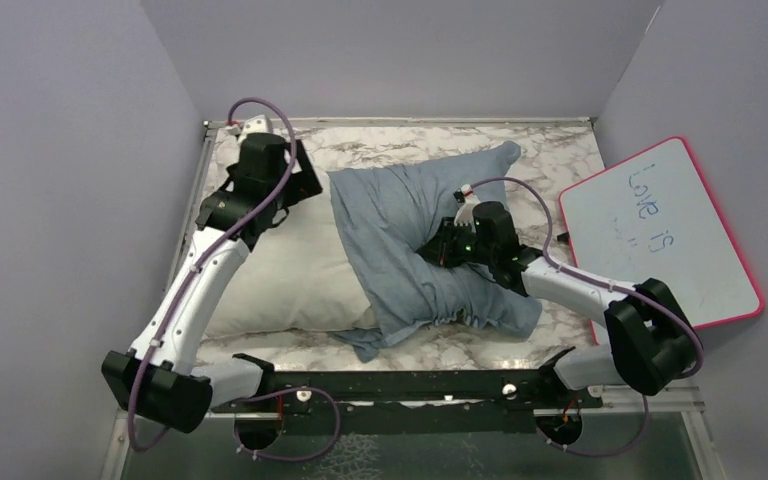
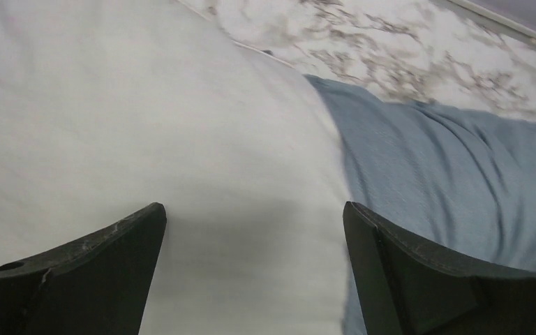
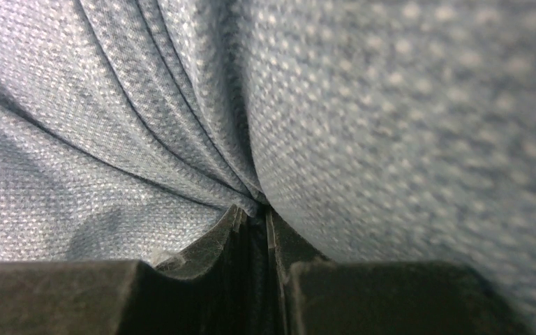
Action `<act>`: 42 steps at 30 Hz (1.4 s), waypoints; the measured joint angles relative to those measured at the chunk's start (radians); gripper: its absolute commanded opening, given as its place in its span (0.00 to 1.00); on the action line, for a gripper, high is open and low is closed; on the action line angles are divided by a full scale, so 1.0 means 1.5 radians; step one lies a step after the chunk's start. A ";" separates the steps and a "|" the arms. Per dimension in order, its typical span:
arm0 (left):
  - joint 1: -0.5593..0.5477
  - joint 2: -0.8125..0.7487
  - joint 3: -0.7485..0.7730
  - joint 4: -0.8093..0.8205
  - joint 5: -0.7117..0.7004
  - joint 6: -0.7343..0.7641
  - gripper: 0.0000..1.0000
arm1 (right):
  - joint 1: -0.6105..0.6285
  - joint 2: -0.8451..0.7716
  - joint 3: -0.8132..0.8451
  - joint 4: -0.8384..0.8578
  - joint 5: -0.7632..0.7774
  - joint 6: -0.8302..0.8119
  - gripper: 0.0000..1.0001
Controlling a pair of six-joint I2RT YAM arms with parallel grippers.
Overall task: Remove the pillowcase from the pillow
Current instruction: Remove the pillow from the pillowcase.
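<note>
The grey-blue pillowcase [image 1: 410,240] covers the right half of the white pillow [image 1: 290,275], whose bare left half lies on the table. My right gripper [image 1: 438,250] presses into the middle of the pillowcase and is shut on a pinched fold of its cloth [image 3: 251,188]. My left gripper [image 1: 300,190] hovers over the pillow's far left corner, by the pillowcase's open edge. In the left wrist view that gripper [image 2: 255,223] stands open wide with bare white pillow [image 2: 146,139] between its fingers and blue pillowcase [image 2: 447,181] to the right.
A pink-rimmed whiteboard [image 1: 660,235] with writing leans at the right. The marble tabletop [image 1: 560,160] shows behind and in front of the pillow. Grey walls close in on the left, back and right.
</note>
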 measured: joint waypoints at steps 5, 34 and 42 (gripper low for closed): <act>0.190 0.065 -0.034 0.031 0.094 0.024 0.99 | -0.001 -0.009 -0.008 0.014 0.001 0.005 0.17; 0.223 -0.293 -0.402 0.173 0.342 0.049 0.00 | 0.008 0.126 0.671 -0.472 0.227 -0.176 0.74; 0.222 -0.335 -0.405 0.155 0.360 0.052 0.00 | 0.011 0.387 0.847 -0.586 0.175 -0.243 0.48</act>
